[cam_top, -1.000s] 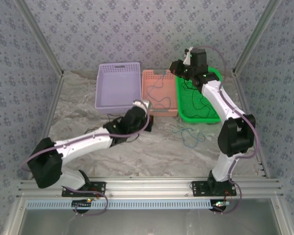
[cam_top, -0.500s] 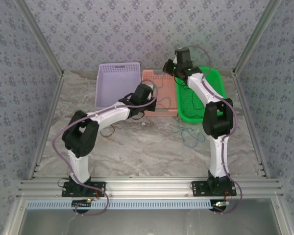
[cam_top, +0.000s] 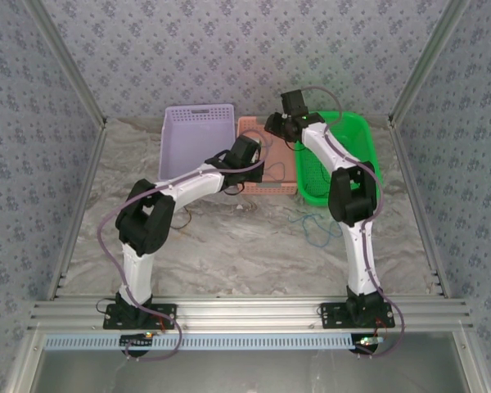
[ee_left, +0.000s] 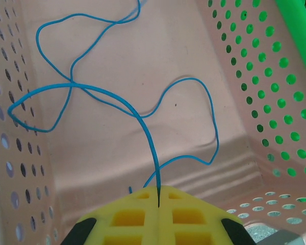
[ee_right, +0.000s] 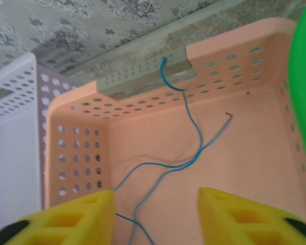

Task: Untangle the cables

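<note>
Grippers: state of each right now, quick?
Left gripper: closed, pinching the blue cable in the pink basket.
Right gripper: open, holding nothing, above the same basket.

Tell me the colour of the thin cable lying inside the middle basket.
Blue. The cable shows best in the left wrist view.

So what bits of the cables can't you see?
Left wrist view: end of the blue cable, pinched inside the shut left end effector.
Right wrist view: a blue cable, cut off by the bottom edge.
Top view: part of the green basket, behind the right arm.
</note>
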{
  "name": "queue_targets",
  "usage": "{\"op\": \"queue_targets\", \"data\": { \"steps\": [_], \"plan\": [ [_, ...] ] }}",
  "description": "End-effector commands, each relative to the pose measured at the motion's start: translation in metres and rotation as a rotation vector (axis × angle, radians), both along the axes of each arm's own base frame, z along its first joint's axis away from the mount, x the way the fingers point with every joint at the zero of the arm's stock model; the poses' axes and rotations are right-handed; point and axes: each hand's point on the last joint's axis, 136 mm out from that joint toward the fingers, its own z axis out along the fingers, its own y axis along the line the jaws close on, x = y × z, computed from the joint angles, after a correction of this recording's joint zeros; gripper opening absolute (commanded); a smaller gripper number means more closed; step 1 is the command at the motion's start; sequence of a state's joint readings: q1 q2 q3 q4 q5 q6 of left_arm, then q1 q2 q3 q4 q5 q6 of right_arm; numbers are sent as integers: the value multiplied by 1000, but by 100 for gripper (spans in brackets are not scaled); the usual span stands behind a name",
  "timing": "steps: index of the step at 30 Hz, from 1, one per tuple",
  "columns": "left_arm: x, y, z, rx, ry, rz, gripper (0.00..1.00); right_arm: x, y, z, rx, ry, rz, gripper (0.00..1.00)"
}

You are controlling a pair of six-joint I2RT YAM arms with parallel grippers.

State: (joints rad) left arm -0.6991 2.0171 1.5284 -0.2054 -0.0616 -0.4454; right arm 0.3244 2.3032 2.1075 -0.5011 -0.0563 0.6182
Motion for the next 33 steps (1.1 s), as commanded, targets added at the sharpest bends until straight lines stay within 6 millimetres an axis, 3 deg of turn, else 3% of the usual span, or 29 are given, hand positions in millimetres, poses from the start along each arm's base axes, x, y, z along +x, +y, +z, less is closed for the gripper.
{"op": "queue_targets", "data": {
  "steps": [1, 5, 9, 12, 16, 18, 21, 23, 27, 30, 33],
  "plan": [
    [6, 4, 13, 17, -18, 11, 0, -9, -10, 54, -16, -69, -37, 54],
    [7, 2, 13, 13, -17, 9, 0, -14, -19, 74, -28, -93, -59, 57],
    [9, -4, 15, -5, -7, -6, 0, -26, -28, 95, -18, -127, -69, 54],
    [13, -11, 15, -14, -3, -16, 0, -44, -39, 114, -11, -169, -86, 53],
    [16, -19, 12, -17, 13, -29, 0, -80, -62, 123, -9, -198, -117, 53],
    [15, -21, 11, -17, 23, -35, 4, -101, -73, 121, 5, -194, -136, 54],
    [8, -23, 19, -15, 7, -36, 42, -137, -89, 112, -8, -171, -157, 55],
    [2, -24, 33, -14, -23, -32, 57, -163, -97, 108, -16, -169, -160, 55],
    [-15, -26, 67, -52, -73, -34, 69, -218, -112, 84, -65, -110, -175, 55],
    [-30, -27, 93, -82, -111, -25, 71, -256, -123, 66, -82, -73, -201, 53],
    [-49, -26, 106, -92, -111, 0, 71, -293, -135, 43, -91, -36, -237, 51]
  ]
}}
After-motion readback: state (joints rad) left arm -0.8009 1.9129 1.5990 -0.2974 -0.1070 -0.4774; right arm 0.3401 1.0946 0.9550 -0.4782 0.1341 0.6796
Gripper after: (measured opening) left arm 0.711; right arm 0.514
